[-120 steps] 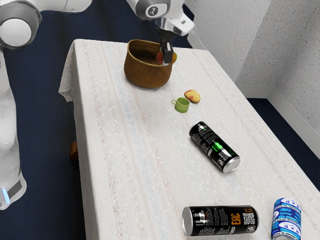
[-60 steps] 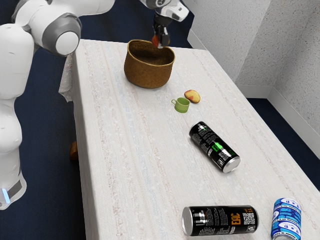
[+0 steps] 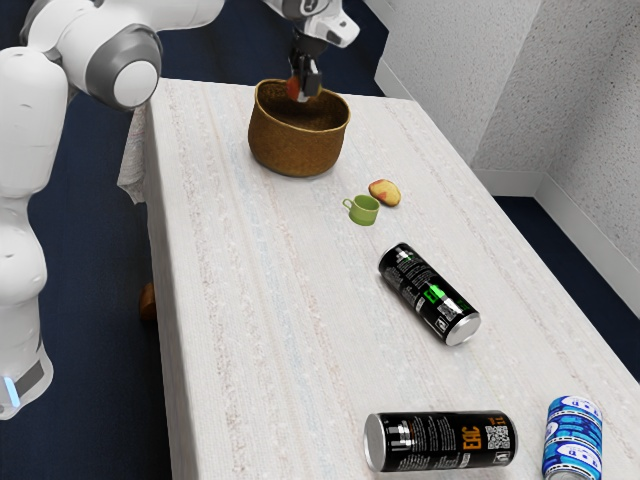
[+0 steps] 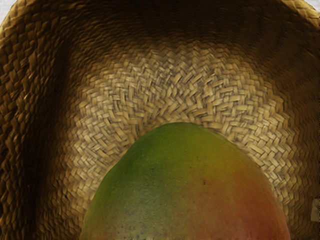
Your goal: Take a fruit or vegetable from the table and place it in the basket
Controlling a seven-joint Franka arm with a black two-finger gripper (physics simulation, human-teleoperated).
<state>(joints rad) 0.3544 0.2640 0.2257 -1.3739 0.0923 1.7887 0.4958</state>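
Grasping a green-and-red mango point(image 4: 185, 185) between the jaws, over the open mouth of the woven basket point(image 3: 297, 148).

White arm point(image 3: 25, 130), smooth rounded segments. Grey collar point(image 3: 98, 68) around round white cap point(image 3: 136, 84). White base point(image 3: 22, 355), dark grey panel point(image 3: 38, 374), slim pale-blue light strip point(image 3: 11, 390). White wrist casing point(image 3: 328, 27), round dark marking point(image 3: 311, 5). Black gripper point(image 3: 304, 92), blocky shape.

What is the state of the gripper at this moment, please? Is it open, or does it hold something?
Gripper: closed on the mango, holding it at the mouth of the basket.
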